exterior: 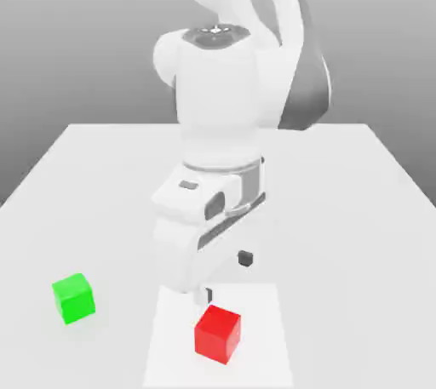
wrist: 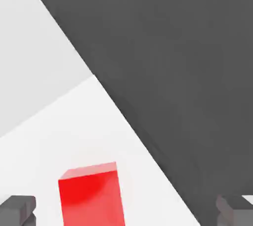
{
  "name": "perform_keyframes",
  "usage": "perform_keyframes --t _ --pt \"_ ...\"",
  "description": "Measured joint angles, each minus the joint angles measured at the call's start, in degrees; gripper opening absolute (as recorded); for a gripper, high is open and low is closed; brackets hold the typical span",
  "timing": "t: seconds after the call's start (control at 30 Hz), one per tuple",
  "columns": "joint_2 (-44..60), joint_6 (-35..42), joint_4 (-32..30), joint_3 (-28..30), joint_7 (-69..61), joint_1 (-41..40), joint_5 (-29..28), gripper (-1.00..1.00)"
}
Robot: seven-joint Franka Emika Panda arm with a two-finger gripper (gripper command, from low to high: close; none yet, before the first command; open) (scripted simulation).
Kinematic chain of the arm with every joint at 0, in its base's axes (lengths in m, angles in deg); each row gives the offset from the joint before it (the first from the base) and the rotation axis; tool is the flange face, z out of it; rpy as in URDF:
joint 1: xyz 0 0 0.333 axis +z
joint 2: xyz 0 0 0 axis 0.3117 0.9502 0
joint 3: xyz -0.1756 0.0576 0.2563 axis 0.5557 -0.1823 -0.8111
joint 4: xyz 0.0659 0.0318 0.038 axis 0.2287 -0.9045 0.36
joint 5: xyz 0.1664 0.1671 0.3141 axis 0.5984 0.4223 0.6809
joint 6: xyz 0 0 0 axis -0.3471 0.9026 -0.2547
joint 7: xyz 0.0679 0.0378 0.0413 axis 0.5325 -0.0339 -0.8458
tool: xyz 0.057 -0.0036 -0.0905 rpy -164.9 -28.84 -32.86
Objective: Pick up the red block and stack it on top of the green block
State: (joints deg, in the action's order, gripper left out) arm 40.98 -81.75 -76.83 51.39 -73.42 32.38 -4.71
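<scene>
The red block (exterior: pixel 218 333) rests on the white table near its front edge, toward the middle. Far over at the exterior view's left sits the green block (exterior: pixel 73 297), also on the table and well apart from the red one. My gripper (exterior: pixel 226 277) hangs just above and behind the red block, open, with its dark fingertips (exterior: pixel 246 257) spread wide. In the hand view the red block (wrist: pixel 91 193) lies between the two fingertips (wrist: pixel 17 210), closer to one of them, and my gripper (wrist: pixel 126 212) touches nothing.
The white table (exterior: pixel 341 208) carries a brighter rectangular patch (exterior: pixel 272 353) under the red block. The arm's white body (exterior: pixel 217 115) towers over the table's middle. In the hand view the table's edge runs diagonally, with dark floor (wrist: pixel 188 71) beyond it.
</scene>
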Motion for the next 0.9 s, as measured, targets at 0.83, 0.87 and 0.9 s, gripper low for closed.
perform_keyframes --t 0.83,0.87,0.9 --pt "-2.9 2.1 -2.0 5.2 -17.2 -14.6 -3.8 -1.0" --pt "-3.6 2.6 -2.2 6.2 -19.9 -16.7 -4.2 -1.0" --pt "-4.3 3.1 -2.4 7.2 -22.6 -18.7 -4.6 -1.0"
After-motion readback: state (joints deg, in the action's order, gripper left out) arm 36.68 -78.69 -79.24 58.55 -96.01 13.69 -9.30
